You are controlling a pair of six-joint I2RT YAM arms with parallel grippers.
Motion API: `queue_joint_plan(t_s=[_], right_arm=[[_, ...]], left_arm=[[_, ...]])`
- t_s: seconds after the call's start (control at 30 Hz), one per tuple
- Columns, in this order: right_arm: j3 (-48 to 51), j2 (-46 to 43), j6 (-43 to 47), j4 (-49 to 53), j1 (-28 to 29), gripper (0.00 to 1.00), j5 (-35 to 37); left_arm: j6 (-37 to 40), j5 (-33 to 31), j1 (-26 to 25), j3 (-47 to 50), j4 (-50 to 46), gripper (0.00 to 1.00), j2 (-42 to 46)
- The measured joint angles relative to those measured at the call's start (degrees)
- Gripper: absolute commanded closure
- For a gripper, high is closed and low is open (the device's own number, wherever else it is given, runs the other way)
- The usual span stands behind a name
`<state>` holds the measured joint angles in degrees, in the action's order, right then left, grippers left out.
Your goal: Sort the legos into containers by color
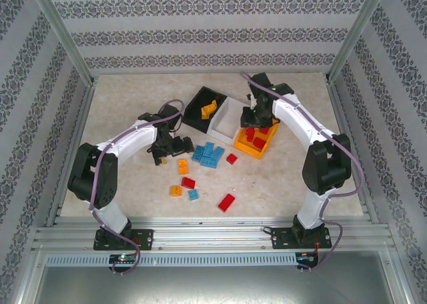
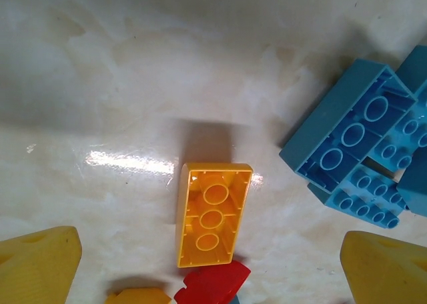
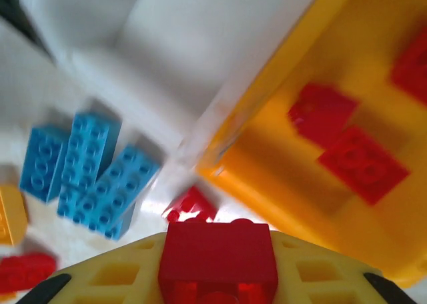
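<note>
My right gripper (image 3: 217, 247) is shut on a red lego (image 3: 217, 261) and hangs by the left side of the orange container (image 3: 313, 151), which holds red legos (image 3: 347, 151). From above, the right gripper (image 1: 252, 123) sits over the orange container (image 1: 248, 149), next to the white container (image 1: 220, 125) and the black container (image 1: 195, 104) with orange legos (image 1: 209, 107). My left gripper (image 2: 210, 241) stands open, low over an upturned orange-yellow lego (image 2: 212, 214). A red lego (image 2: 213, 284) lies just below it and blue legos (image 2: 360, 144) to the right.
Loose legos lie mid-table: a blue cluster (image 1: 208, 154), red ones (image 1: 231, 159) (image 1: 227, 202), orange ones (image 1: 183, 166) (image 1: 175, 191) and a small blue one (image 1: 193, 195). Patterned walls and metal posts close in the table on three sides.
</note>
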<state>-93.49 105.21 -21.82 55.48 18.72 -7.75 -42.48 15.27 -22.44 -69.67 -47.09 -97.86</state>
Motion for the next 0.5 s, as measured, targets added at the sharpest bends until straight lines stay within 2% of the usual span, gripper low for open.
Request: queue_joint_plan(t_s=[0.2,0.5], right_arm=[[-5.4,7.8,-1.01,-0.2,-4.0,0.67,0.92],[-11.04,15.65,-1.01,0.57,-5.11,0.67,1.36]], left_arm=[[0.46,0.81,0.0,-0.13,-0.04,0.0,-0.68],[3.78,0.66,0.0,-2.01,-1.95,0.0,-1.49]])
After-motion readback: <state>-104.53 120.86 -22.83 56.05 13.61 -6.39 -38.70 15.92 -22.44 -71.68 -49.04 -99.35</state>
